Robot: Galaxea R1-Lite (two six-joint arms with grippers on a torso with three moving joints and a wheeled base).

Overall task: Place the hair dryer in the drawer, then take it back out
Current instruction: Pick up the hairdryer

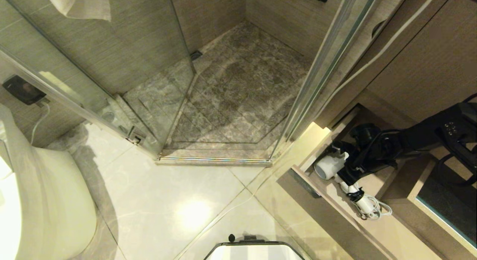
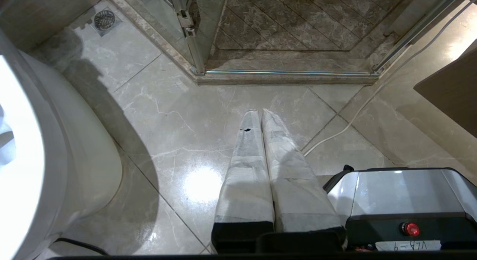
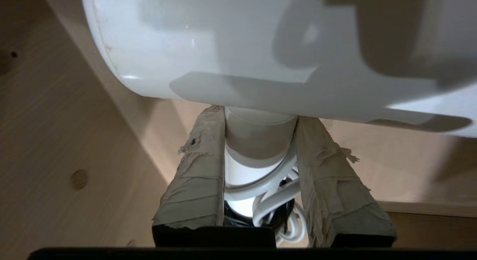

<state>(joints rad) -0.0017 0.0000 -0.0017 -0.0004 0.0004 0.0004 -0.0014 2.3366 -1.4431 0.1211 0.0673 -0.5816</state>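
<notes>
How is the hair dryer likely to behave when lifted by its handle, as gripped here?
The hair dryer looks top-heavy: its fat barrel sits beyond the right gripper, shut on the handle, so it may pivot. The glossy white plastic probably slips against the taped fingers. Its coiled cord is floppy and may drag or snag on the drawer.

Closed left tool (image 2: 261, 112) above floor tiles (image 2: 167, 140)

hair dryer (image 1: 329, 166) in drawer (image 1: 376, 230), toilet (image 1: 44, 200) far left

One dryer (image 1: 329, 166), one open drawer (image 1: 376, 230), two tools (image 2: 259, 114) (image 3: 261, 140), one toilet (image 1: 44, 200), one shower (image 1: 238, 92), one floor drain (image 2: 104, 19).
</notes>
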